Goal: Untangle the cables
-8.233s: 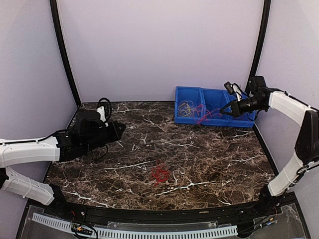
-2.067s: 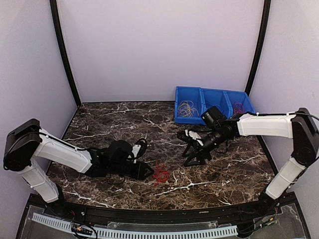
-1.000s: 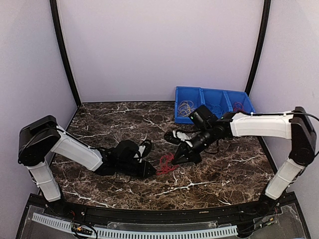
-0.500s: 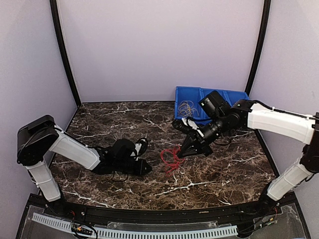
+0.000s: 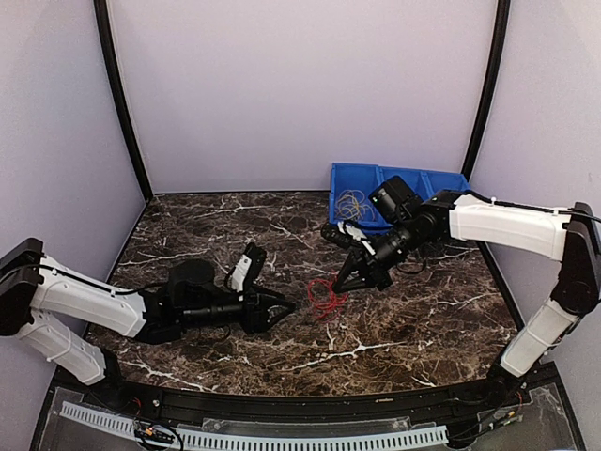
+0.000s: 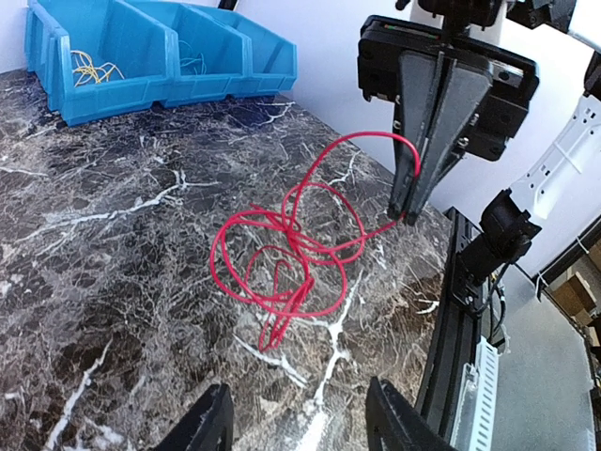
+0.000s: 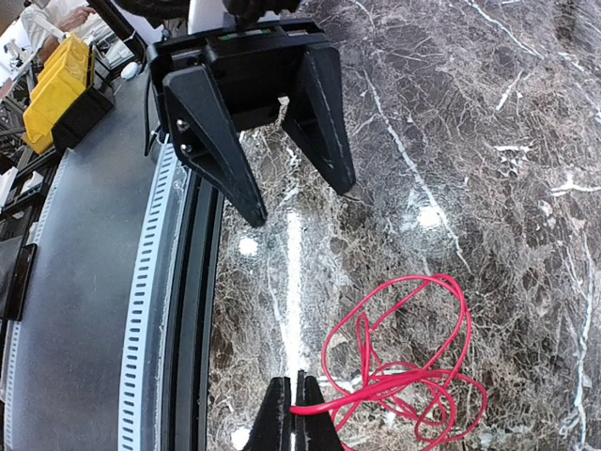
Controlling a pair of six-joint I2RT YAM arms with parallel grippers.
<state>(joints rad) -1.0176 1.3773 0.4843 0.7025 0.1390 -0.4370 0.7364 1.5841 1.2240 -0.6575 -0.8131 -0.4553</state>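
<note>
Dark, white-veined marble tabletop (image 5: 188,235) under pale lilac walls, with a blue three-compartment bin (image 5: 413,183) at the far right. My right gripper (image 5: 340,282) is pinched closed on one strand of the red cable (image 5: 326,301); that loop arches up off the stone while the rest of the tangle hangs in the air below. My left gripper (image 5: 286,305) sits low just left of the tangle, jaws spread, holding nothing. Yellow wires (image 5: 351,204) lie in the bin's left compartment.

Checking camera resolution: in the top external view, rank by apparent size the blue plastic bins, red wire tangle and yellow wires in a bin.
1. row of blue plastic bins
2. red wire tangle
3. yellow wire bundle, nearly the red one's size and farther off, so unsure
</note>
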